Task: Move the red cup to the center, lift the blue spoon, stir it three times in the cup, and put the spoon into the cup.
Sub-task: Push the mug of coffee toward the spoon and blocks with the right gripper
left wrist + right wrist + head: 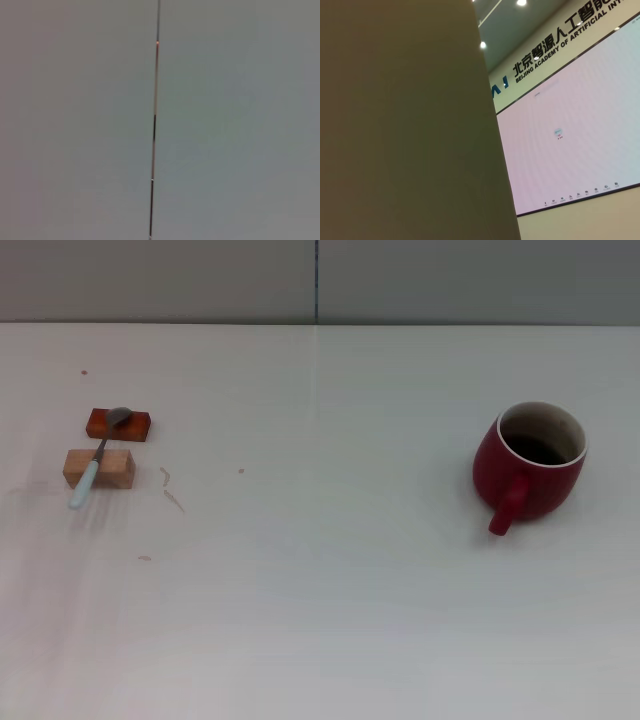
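Red cup and blue spoon laid well apart on the white table; no gripper is seen.

The red cup [530,468] is stood upright on the white table [320,590], its handle turned toward the robot. Well to the cup's left, the blue spoon [97,458] is rested across a pale wooden block [99,469], with its bowl laid on a reddish-brown block [118,424] just behind. Whether either pincer is released or clenched cannot be told, as neither is shown.

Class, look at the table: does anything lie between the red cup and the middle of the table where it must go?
Nothing visible does. The red cup stands on the right; the table between it and the center is bare. The blue spoon and its two blocks lie far left.
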